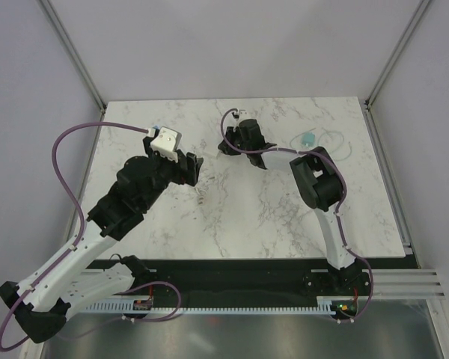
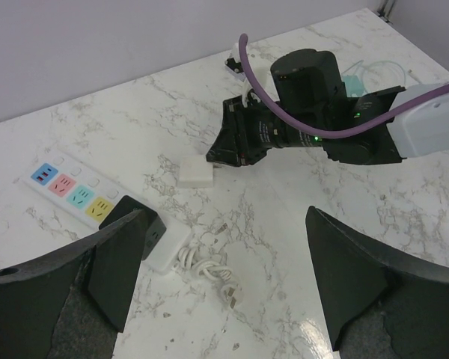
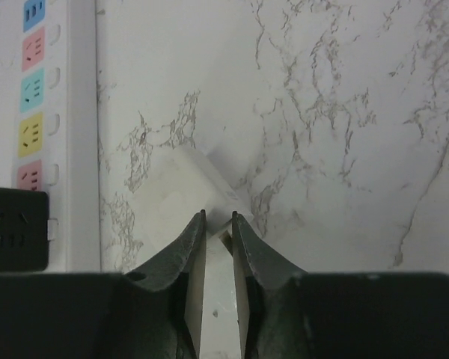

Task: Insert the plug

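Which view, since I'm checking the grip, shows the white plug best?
Right wrist: the white plug fills the centre, the right gripper shut on its edge. Left wrist shows it whole but smaller; from the top it shows only faintly.

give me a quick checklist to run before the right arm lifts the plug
1. Right end effector shut on the white plug: ok, but it pinches only a corner.
2. Prong direction on the plug: cannot tell.
3. Free sockets on the power strip: ok, coloured ones bare.
4. Black adapter fills one end socket: ok, avoid it.
5. Left end effector open, holding nothing: ok.
6. Coiled cable off the strip: ok, it lies beside it.
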